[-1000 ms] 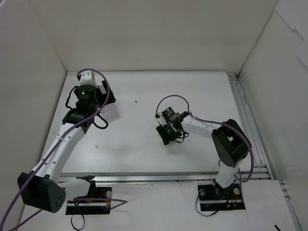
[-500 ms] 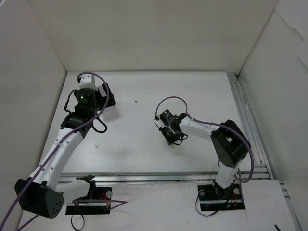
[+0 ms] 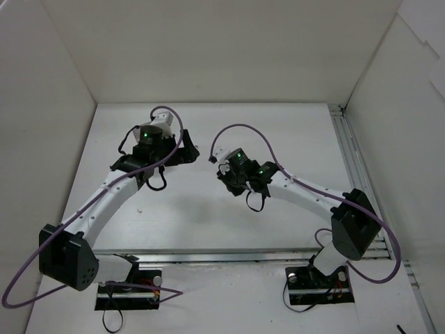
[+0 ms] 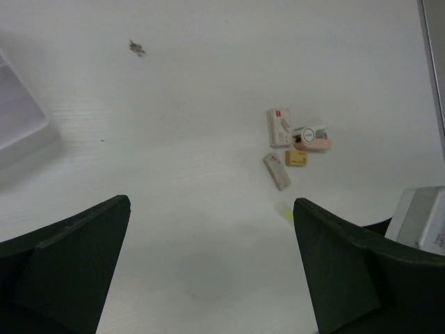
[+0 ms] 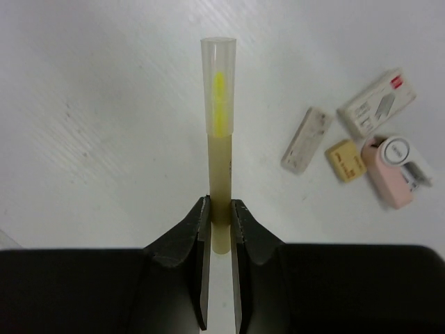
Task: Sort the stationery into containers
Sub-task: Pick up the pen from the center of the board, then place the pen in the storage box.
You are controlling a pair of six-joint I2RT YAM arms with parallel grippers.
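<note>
My right gripper (image 5: 221,209) is shut on a yellow highlighter (image 5: 221,139) with a clear cap, which sticks straight out above the table. To its right lie a grey-white eraser (image 5: 306,139), a small yellow block (image 5: 345,160), a white labelled box of staples and a pink item (image 5: 391,170). The left wrist view shows the same cluster (image 4: 288,147) ahead and to the right of my open, empty left gripper (image 4: 211,205). A corner of the white organizer (image 4: 21,118) shows at the left. In the top view both grippers, left (image 3: 182,152) and right (image 3: 227,174), are near the table's middle; the cluster is hidden there.
A dark speck of debris (image 4: 136,47) lies on the table beyond the left gripper. White walls enclose the table on three sides. A metal rail (image 3: 354,174) runs along the right edge. Purple cables loop above both wrists.
My left arm has swung right, away from the back-left corner, toward the middle. My right arm has stretched out to the left and back, bringing its gripper close to the left one.
</note>
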